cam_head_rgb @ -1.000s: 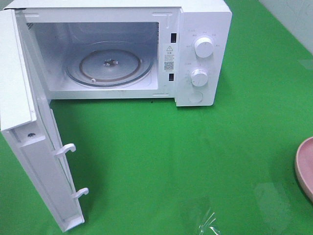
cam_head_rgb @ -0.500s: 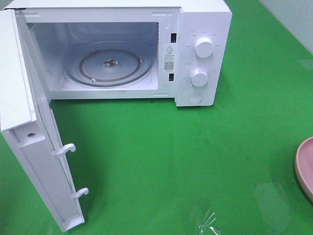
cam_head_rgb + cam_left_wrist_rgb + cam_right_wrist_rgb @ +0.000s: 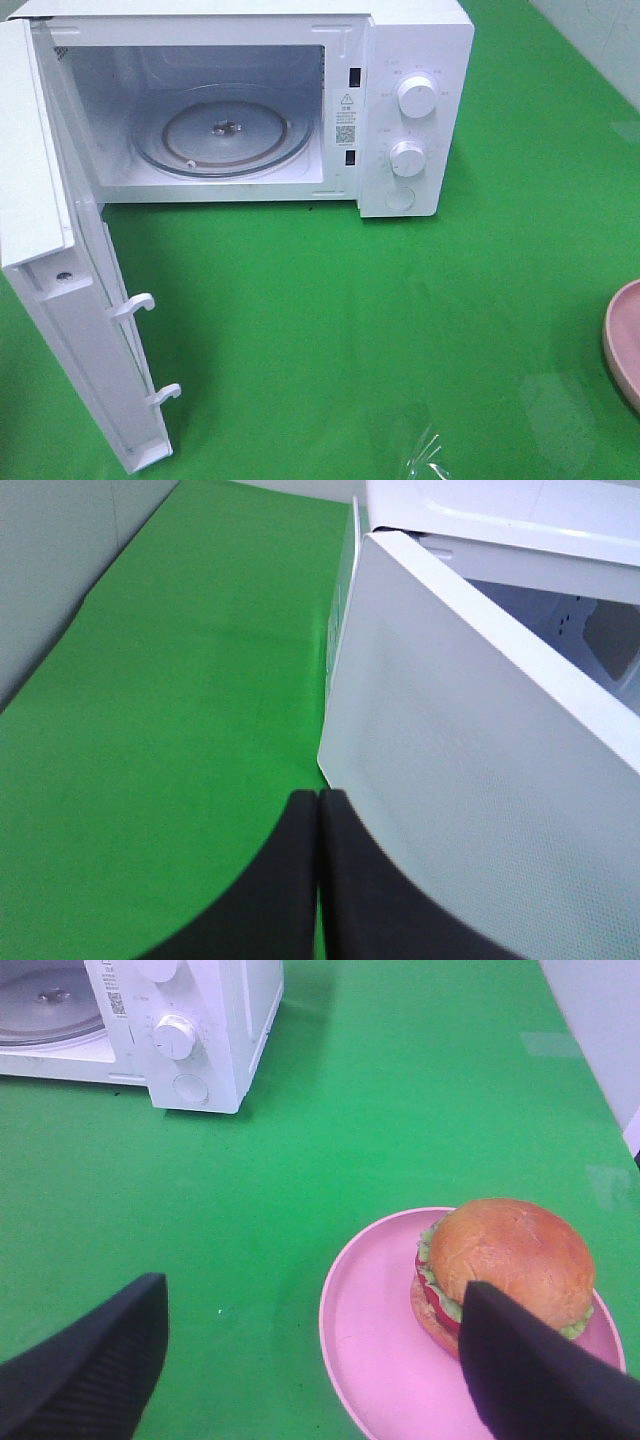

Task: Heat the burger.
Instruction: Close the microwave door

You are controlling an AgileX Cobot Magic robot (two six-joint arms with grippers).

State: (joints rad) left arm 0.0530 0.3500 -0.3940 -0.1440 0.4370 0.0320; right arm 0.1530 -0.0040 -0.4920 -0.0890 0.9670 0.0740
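The burger (image 3: 500, 1255), with its golden-brown bun, lettuce and tomato, sits on a pink plate (image 3: 370, 1350) in the right wrist view. My right gripper (image 3: 315, 1305) hovers open just short of it, one finger (image 3: 530, 1370) overlapping the burger's near side. In the left wrist view my left gripper (image 3: 318, 880) is shut with nothing between its pads, close to the outer face of the microwave door (image 3: 480, 780). Only part of my left gripper appears in the high view, and the burger is out of that frame.
The white microwave (image 3: 415, 110) stands at the back with its door (image 3: 60, 300) swung wide to the left. Its glass turntable (image 3: 225, 135) is bare. The pink plate's rim (image 3: 622, 340) shows at the right edge. Green cloth (image 3: 350, 320) covers the table.
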